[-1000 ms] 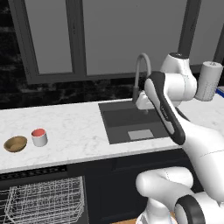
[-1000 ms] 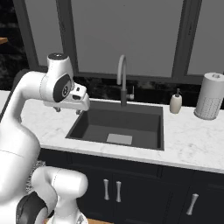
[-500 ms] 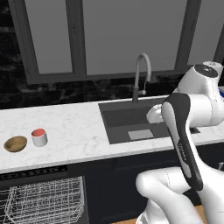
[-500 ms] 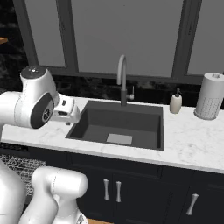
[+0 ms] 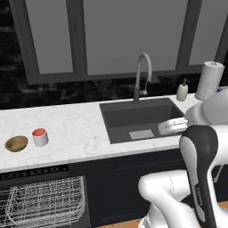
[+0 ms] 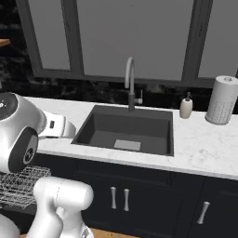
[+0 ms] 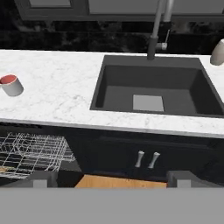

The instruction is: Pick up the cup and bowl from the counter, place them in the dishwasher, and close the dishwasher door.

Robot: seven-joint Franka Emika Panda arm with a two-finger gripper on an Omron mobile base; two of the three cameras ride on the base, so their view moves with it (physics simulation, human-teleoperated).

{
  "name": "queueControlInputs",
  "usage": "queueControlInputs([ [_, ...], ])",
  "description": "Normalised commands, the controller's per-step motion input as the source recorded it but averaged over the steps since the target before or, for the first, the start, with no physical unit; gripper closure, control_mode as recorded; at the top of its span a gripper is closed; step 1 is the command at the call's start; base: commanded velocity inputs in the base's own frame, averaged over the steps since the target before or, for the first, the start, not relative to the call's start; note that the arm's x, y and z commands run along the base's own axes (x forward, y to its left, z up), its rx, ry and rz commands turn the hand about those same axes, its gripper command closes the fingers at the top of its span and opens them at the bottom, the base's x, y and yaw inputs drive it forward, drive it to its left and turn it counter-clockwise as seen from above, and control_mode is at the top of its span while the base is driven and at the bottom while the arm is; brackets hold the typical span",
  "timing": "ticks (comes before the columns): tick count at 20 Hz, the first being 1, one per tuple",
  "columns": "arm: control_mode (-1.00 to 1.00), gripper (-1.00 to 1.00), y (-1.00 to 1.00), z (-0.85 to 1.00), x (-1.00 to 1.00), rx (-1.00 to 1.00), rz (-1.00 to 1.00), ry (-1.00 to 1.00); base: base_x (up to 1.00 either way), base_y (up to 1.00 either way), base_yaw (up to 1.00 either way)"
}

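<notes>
The counter (image 5: 75, 133) is seen as a long white marble-patterned slab with faint grey veins, set over black cabinets (image 6: 153, 195) fitted with short silver handles (image 6: 119, 198); a dark rectangular sink (image 5: 140, 118) is sunk into it, with a pale grey square at the basin floor; a curved grey faucet (image 5: 141, 73) rises behind the sink. Behind the counter a black marbled backsplash (image 5: 67, 93) is noted, and above it large grey window panes (image 5: 133, 31) in dark frames. At the far right of the counter a small soap bottle (image 6: 186, 108) stands beside a paper towel roll (image 6: 222, 99); a strip of wooden floor (image 7: 120, 181) is visible below the cabinets in the hand view.

The cup (image 5: 40, 136), white with a red inside, stands upright on the counter well left of the sink; the bowl (image 5: 16, 143), tan-brown, sits just beside it on its left, apart from it. The dishwasher (image 5: 42, 202) is found below that stretch of counter, with its white wire rack (image 5: 44, 205) exposed.

The end effector (image 7: 111, 178) is recorded at the bottom of the hand view, fingers (image 7: 43, 178) spread wide and nothing between them; it is held out in front of the sink cabinets, far from cup and bowl.

No brands, labels or legible writing are observed on any item.
</notes>
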Motion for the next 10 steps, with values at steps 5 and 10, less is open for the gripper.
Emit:
queueControlInputs([
  [5,1.00,-1.00,0.00,0.00,0.00,0.00,0.00,0.00,0.13,-0.20,0.27],
  [10,1.00,-1.00,0.00,0.00,0.00,0.00,0.00,0.00,0.02,-0.66,0.70],
])
